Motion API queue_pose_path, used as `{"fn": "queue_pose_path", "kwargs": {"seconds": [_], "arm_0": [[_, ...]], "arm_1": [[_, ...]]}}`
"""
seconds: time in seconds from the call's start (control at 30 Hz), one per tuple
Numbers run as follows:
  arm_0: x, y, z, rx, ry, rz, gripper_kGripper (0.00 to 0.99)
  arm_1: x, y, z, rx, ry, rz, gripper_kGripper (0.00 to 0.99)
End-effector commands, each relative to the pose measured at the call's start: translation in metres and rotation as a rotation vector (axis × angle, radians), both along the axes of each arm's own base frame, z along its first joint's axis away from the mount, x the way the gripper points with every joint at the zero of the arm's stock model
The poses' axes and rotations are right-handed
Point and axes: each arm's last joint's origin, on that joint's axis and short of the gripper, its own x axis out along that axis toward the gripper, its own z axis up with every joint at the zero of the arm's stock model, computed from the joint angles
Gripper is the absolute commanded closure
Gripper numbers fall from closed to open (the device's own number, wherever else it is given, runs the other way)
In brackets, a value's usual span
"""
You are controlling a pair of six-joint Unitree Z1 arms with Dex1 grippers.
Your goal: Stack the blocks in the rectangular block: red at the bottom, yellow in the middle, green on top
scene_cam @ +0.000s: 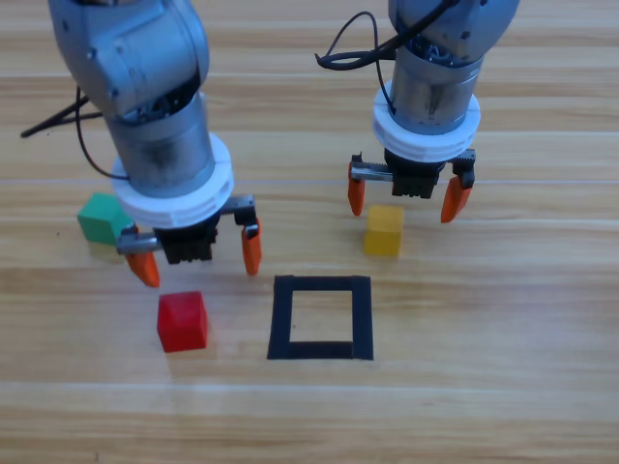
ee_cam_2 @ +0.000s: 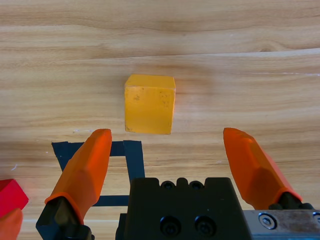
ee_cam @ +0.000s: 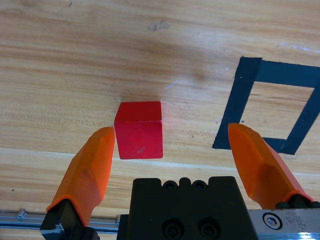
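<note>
— Three cubes sit loose on the bench, none inside the black tape outline. Where's each?

— Red cube left of the outline, yellow cube beyond its far right corner, green cube far left, partly hidden by the left arm; it may touch nothing, hard to say.

— And the arms?

— Both reach down from the top. Left tool hovers just behind the red cube, jaws spread wide, holding nothing. Right tool hangs over the yellow cube's far side, equally wide, empty.
</note>
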Motion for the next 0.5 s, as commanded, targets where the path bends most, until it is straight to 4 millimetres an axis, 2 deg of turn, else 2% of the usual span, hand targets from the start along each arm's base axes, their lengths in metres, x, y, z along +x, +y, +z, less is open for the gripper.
{"fn": "queue_pose_path", "kwargs": {"seconds": [0.03, 0.37, 0.5], "arm_0": [[0.005, 0.011, -0.023, 0.022, 0.06, 0.052, 0.019], [-0.003, 0.026, -0.041, 0.055, 0.093, 0.09, 0.001], [-0.005, 0.026, -0.045, 0.054, 0.096, 0.093, 0.0]], "arm_1": [[0.019, -0.001, -0.041, -0.014, 0.063, -0.034, 0.014], [0.025, 0.006, -0.057, -0.007, 0.077, -0.022, 0.044], [0.028, 0.006, -0.066, -0.015, 0.086, -0.026, 0.099]]}}
